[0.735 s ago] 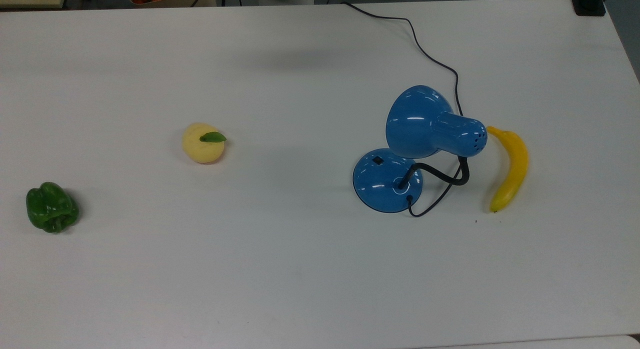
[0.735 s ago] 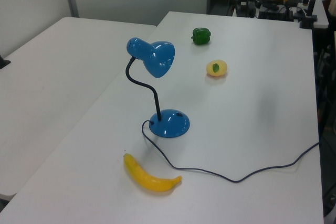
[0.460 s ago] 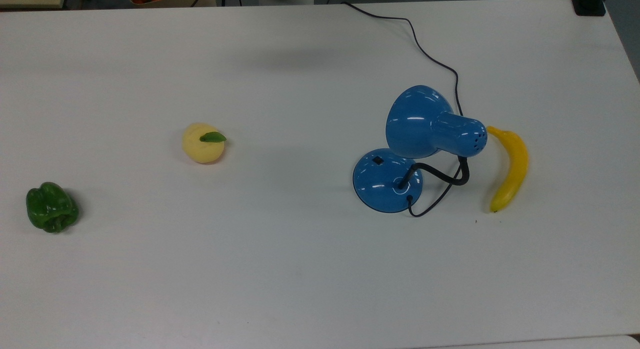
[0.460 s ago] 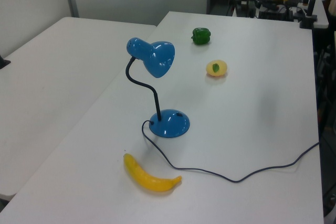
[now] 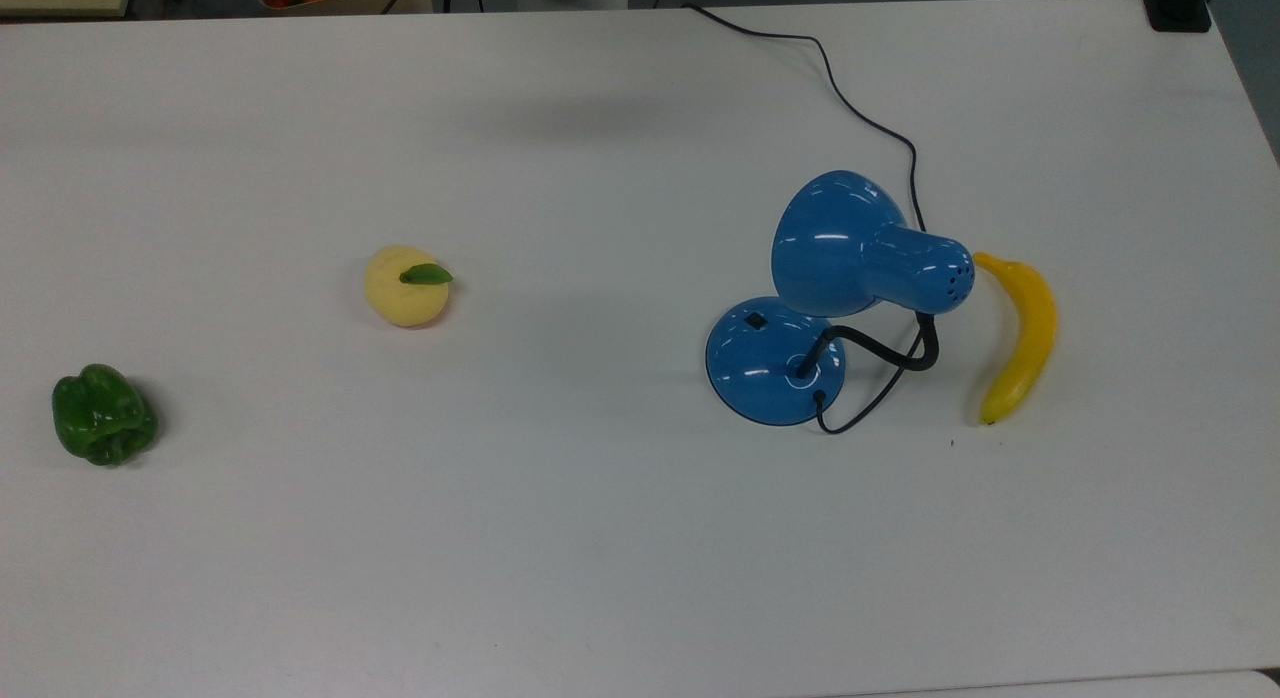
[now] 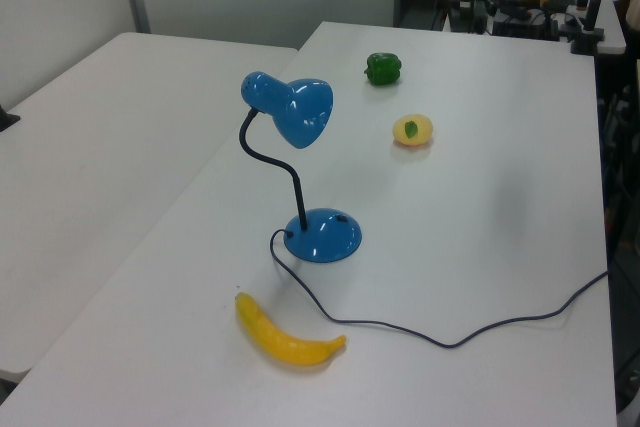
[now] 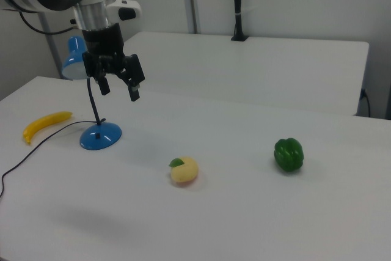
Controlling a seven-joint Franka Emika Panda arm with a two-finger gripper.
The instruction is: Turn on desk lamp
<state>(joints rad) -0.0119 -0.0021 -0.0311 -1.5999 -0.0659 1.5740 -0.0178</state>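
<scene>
I see the white tabletop broad and bare around the desk lamp; the lamp stands well in from every edge; banana just beside it, yellow fruit and green pepper well apart; my tool hangs high and close to the right camera, fingers apart, holding nothing.

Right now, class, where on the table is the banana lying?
In the top view the banana lies toward the top view's right, on the white table, just right of the desk lamp, beside the lamp's black cord.
</scene>
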